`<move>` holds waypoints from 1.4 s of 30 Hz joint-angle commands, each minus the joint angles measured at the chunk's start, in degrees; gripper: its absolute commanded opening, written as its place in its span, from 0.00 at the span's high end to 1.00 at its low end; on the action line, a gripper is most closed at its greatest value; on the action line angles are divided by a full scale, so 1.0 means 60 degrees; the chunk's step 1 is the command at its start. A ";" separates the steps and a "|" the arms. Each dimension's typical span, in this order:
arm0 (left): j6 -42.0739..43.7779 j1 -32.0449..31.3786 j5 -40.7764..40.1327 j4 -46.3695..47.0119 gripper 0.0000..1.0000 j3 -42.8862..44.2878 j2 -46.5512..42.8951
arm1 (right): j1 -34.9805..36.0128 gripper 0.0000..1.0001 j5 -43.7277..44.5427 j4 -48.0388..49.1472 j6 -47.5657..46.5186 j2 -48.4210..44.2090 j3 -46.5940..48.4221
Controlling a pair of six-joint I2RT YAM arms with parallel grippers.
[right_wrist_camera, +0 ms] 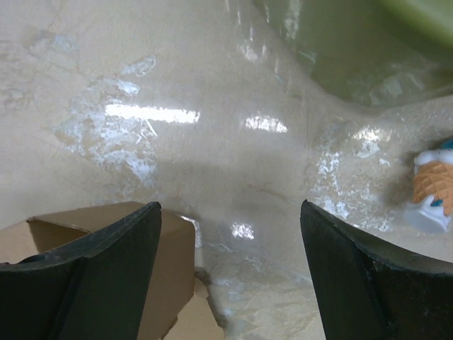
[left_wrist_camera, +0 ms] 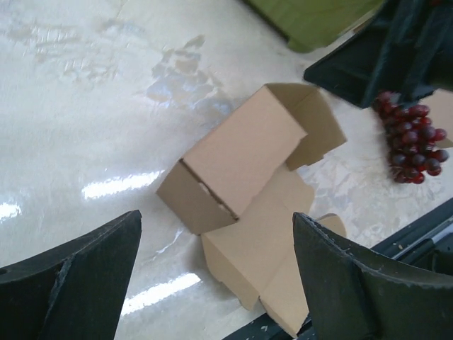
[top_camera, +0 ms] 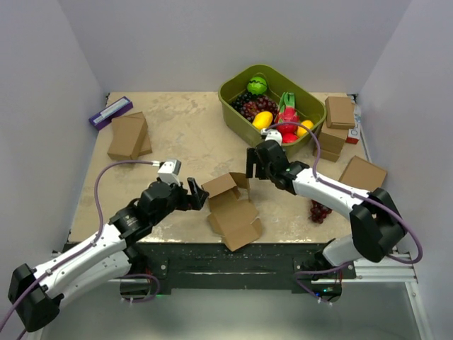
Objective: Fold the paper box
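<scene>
The paper box (top_camera: 232, 205) lies half-folded near the table's front edge, one part raised into an open sleeve and flat flaps spread toward me. My left gripper (top_camera: 197, 195) hovers just left of it, open, touching nothing. In the left wrist view the box (left_wrist_camera: 248, 184) fills the space beyond the spread fingers of the gripper (left_wrist_camera: 216, 216). My right gripper (top_camera: 255, 164) hangs open just behind the box's far right corner. In the right wrist view a corner of the box (right_wrist_camera: 177, 262) shows past the left finger of that gripper (right_wrist_camera: 230, 205), with bare table between the fingers.
A green bin (top_camera: 228, 100) of toy fruit stands at the back. Brown boxes are stacked at the right (top_camera: 338, 117), with a flat one (top_camera: 362, 173) nearer. More boxes (top_camera: 129, 136) and a purple item (top_camera: 110, 112) lie back left. Grapes (top_camera: 320, 210) sit right of the box.
</scene>
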 commanded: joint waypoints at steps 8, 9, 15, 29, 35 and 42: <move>-0.0719 0.1016 0.1576 0.2505 0.16 -0.1163 0.0696 | -0.0031 0.21 -0.0343 0.0145 -0.0185 0.0602 0.0989; -0.0749 0.1074 0.1606 0.2653 0.17 -0.1222 0.0740 | -0.0031 0.22 -0.0388 0.0145 -0.0171 0.0617 0.0945; -0.0895 0.1163 0.1840 0.3942 0.25 -0.1588 0.1340 | -0.0046 0.24 -0.0798 0.0159 -0.0053 0.0500 0.0477; -0.1276 0.1192 0.2763 0.6140 0.50 -0.1955 0.3142 | 0.0086 0.33 -0.2057 0.0627 0.0795 -0.0392 -0.0869; -0.1569 0.1192 0.3011 0.6858 0.54 -0.2189 0.3464 | 0.0364 0.34 -0.2000 0.1681 0.2098 -0.0905 -0.1983; -0.1511 0.1192 0.2969 0.6962 0.55 -0.2234 0.3422 | 0.0423 0.30 -0.1473 0.2492 0.3273 -0.1550 -0.2820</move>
